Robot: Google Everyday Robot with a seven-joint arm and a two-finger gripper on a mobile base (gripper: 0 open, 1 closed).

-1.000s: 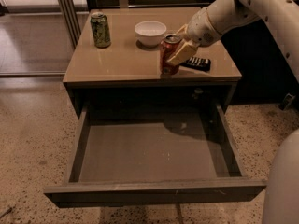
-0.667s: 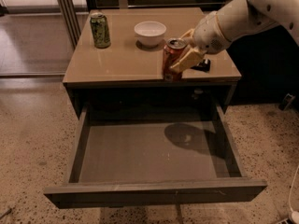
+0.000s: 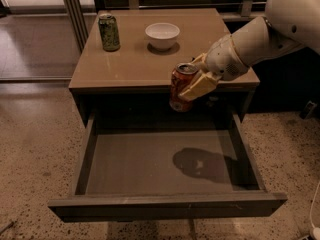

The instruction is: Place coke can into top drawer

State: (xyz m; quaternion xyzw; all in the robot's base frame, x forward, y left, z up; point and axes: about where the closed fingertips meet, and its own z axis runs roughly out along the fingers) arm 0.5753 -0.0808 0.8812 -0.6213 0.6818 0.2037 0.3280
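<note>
My gripper [image 3: 192, 81] is shut on the coke can [image 3: 179, 86], a red-orange can with a silver top. It holds the can upright in the air, just past the front edge of the tan cabinet top [image 3: 130, 64] and above the back of the top drawer [image 3: 160, 169]. The drawer is pulled fully out, with a smooth grey floor and nothing in it. The can and arm cast a shadow on the drawer floor at the right. One tan finger [image 3: 200, 86] crosses the can's right side.
A green patterned can [image 3: 109, 32] stands at the back left of the cabinet top. A white bowl [image 3: 162, 35] sits at the back middle. My white arm [image 3: 260, 39] reaches in from the right. Speckled floor surrounds the cabinet.
The gripper has carried the coke can off the cabinet top, forward and down, to hang over the open drawer. The dark object that lay beside the can no longer shows.
</note>
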